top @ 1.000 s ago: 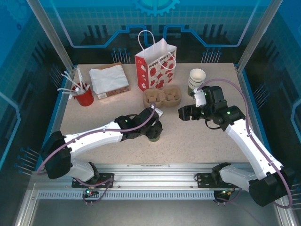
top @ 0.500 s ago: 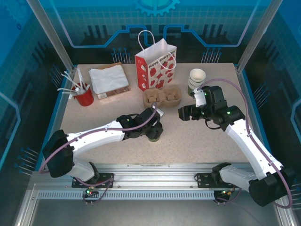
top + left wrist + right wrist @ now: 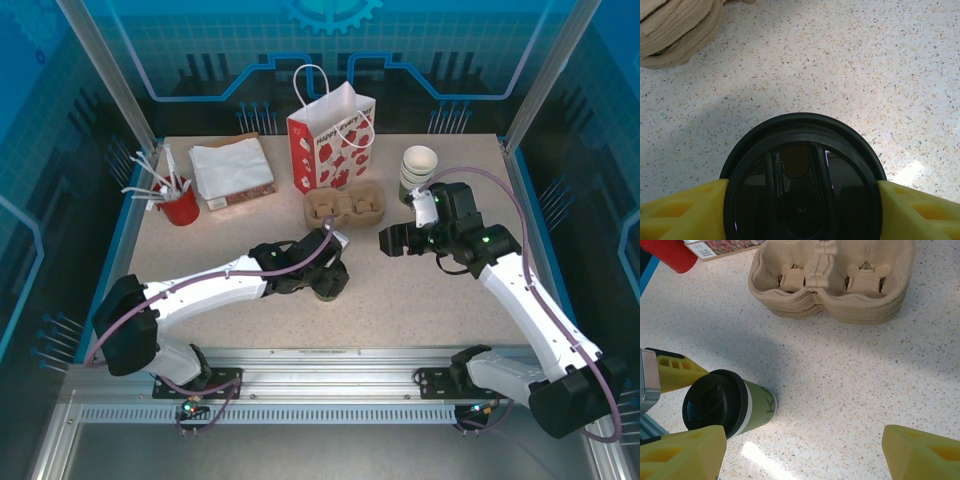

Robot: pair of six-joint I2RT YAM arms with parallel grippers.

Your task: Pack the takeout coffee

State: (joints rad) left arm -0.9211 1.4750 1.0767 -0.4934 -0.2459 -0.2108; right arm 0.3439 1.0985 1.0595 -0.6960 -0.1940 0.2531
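Green-cupped coffee (image 3: 735, 407), one, stands on the tabletop (image 3: 840, 370). Left claw (image 3: 801, 200) straddles it, grip unclear; right claw (image 3: 800, 452) gapes wide, empty.

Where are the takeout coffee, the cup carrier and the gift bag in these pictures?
takeout coffee (image 3: 715, 402), right wrist view, centre of its black lid.
cup carrier (image 3: 832, 305), right wrist view, middle of its front wall.
gift bag (image 3: 330, 150), top external view, its printed front face.

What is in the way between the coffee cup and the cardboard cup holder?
Nothing visible. Just bare table lies between the coffee cup and the cardboard cup holder. The left gripper has one finger on each side of the cup.
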